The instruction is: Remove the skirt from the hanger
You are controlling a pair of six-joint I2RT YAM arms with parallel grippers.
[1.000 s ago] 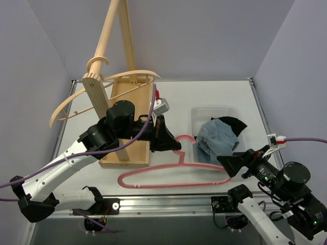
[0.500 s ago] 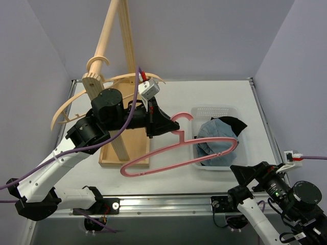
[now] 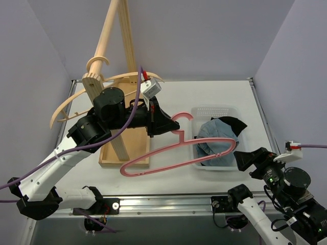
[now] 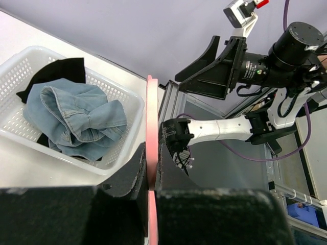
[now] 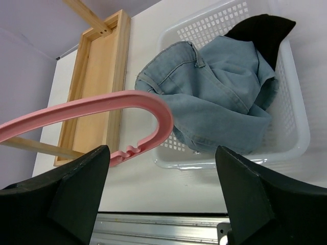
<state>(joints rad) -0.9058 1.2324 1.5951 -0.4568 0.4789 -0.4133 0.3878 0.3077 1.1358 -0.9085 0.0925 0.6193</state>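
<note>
While the left arm holds the hanger (image 3: 168,153) aloft, the work surface is a white counter (image 3: 214,94) enclosed on three sides by pale lilac walls (image 3: 204,35), with a metal rail (image 3: 168,204) along its near edge. A wooden rack (image 3: 104,41) stands at the left on a shallow wooden base (image 3: 134,138). A white perforated basket (image 3: 217,110) sits right of centre.

Comparison with earlier frames:
- One second ago the pink hanger lay low over the counter, with the right claw (image 3: 244,159) at its right end.
- Half a second ago the hanger was already lifted and the right arm was drawn back to the near right corner.
- Now the hanger is almost unchanged. The right claw has moved slightly up and inward.

Claw state:
- Left claw (image 4: 152,171): clenched on the hanger at the left curve of the hook.
- Right claw: released, fingers spread wide, gripping nothing.

Task item:
- The denim skirt (image 3: 217,138) is off the hanger. It lies bunched in the basket on top of a black garment (image 3: 232,122).
- In the right wrist view its waistband faces the rack side.
- Its long axis appears to run from the far to the near side of the basket, but the crumpling makes this uncertain.
- The hanger's long axis runs diagonally from near left to far right, with its right end above the skirt.
</note>
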